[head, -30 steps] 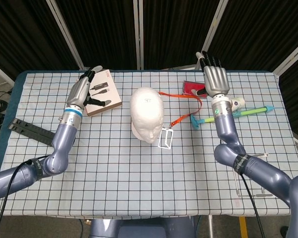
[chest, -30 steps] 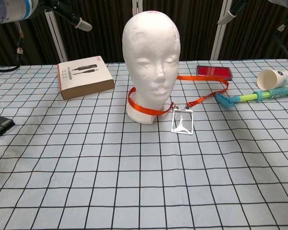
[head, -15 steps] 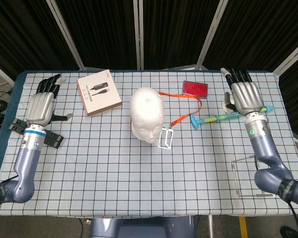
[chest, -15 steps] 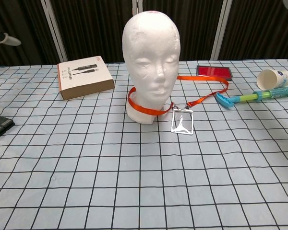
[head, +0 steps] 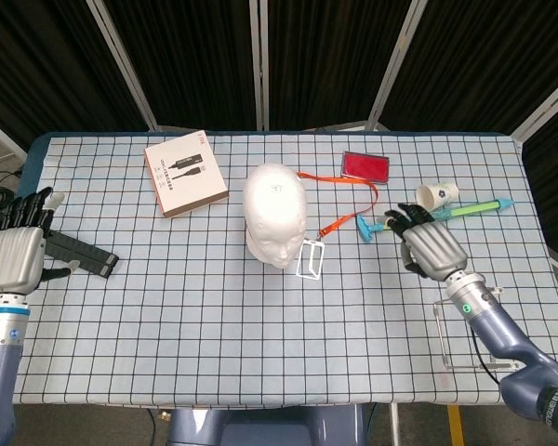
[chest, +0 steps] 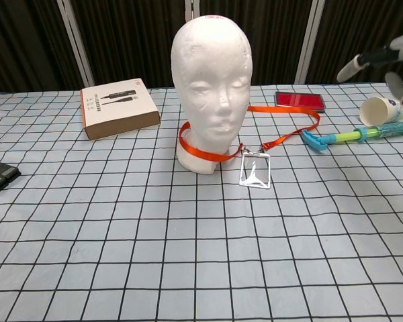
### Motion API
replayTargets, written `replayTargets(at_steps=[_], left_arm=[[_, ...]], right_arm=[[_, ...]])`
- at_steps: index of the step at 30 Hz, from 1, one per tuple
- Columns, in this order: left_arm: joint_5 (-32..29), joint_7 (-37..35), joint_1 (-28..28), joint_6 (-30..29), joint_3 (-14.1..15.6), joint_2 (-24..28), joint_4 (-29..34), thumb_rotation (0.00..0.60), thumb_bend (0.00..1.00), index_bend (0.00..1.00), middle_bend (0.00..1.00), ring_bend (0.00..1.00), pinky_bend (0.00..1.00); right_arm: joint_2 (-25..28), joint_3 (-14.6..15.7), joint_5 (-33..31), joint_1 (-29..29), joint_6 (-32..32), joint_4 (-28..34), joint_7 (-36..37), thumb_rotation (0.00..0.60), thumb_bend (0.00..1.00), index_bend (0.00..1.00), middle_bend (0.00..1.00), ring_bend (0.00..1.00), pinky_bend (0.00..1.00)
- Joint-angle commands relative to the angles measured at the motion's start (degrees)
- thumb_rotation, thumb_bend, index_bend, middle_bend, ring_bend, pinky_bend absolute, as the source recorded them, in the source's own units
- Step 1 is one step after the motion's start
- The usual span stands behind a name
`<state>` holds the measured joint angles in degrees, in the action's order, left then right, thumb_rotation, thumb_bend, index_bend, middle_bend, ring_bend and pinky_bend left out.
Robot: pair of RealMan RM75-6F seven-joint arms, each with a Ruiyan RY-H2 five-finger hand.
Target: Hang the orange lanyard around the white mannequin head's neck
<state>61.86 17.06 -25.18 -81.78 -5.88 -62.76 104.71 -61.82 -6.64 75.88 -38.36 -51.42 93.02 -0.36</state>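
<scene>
The white mannequin head (head: 274, 214) stands upright mid-table, facing the front edge. The orange lanyard (chest: 200, 153) loops around the base of its neck, and its strap (head: 346, 182) trails right toward the red case. A clear badge holder (chest: 255, 168) lies on the cloth by the head's front right. My left hand (head: 17, 255) hovers at the far left edge, fingers apart, holding nothing. My right hand (head: 428, 243) is right of the head near the teal tool, fingers spread and empty; in the chest view only its fingertips (chest: 363, 62) show at the top right.
A brown box (head: 185, 173) lies back left and a red case (head: 365, 165) back right. A paper cup (head: 436, 194) and a teal-green stick tool (head: 428, 216) lie by my right hand. A black stand (head: 74, 251) sits at the left, a clear acrylic stand (head: 460, 330) at the front right.
My left arm swung outward from the head; my right arm drew back toward the front and lowered. My left hand went to the far left edge; my right hand came down near the teal tool. The lanyard and head stayed put.
</scene>
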Motion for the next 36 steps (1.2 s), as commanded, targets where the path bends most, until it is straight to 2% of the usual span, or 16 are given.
replayTargets(at_steps=[1,5,9,20,27,36], left_arm=[[0.92,-0.43,1.78,-1.06,0.89,-0.02,0.7,0.6,0.0,0.0,0.0,0.0,0.0],[2.79,-1.76,3.42,-1.81,1.49,-0.95,-0.19,0.6,0.0,0.0,0.0,0.0,0.0],[3.64,-1.87,4.1,-1.47,1.76,-1.33,-1.58,0.6,0.0,0.0,0.0,0.0,0.0],[4.16,-4.63,5.33,0.97,0.81,-1.58,-5.55,0.6,0.0,0.0,0.0,0.0,0.0],[4.84,-5.1,5.83,1.94,0.39,-1.52,-5.91,0.6,0.0,0.0,0.0,0.0,0.0],[5.31,-4.43,6.11,2.72,-0.19,-2.13,-6.16,0.6,0.0,0.0,0.0,0.0,0.0]], right_arm=[[-2.97,1.74,2.63,-1.28,3.05,-1.53,1.26,0.6,0.94,0.22,0.15,0.02,0.15],[-7.55,2.72,3.04,-2.84,6.37,-4.48,1.36,0.6,0.98,0.22,0.15,0.07,0.17],[-11.92,2.89,2.71,-3.44,7.04,-6.8,0.45,0.6,1.0,0.23,0.16,0.1,0.18],[-22.57,1.17,-1.56,-5.26,7.41,-11.95,-4.54,0.6,1.0,0.24,0.19,0.12,0.19],[-26.2,0.44,-5.05,-5.49,7.64,-13.89,-6.25,0.6,1.0,0.24,0.2,0.13,0.2],[-27.66,0.82,-5.9,-5.65,7.99,-13.38,-7.02,0.6,1.0,0.24,0.2,0.13,0.21]])
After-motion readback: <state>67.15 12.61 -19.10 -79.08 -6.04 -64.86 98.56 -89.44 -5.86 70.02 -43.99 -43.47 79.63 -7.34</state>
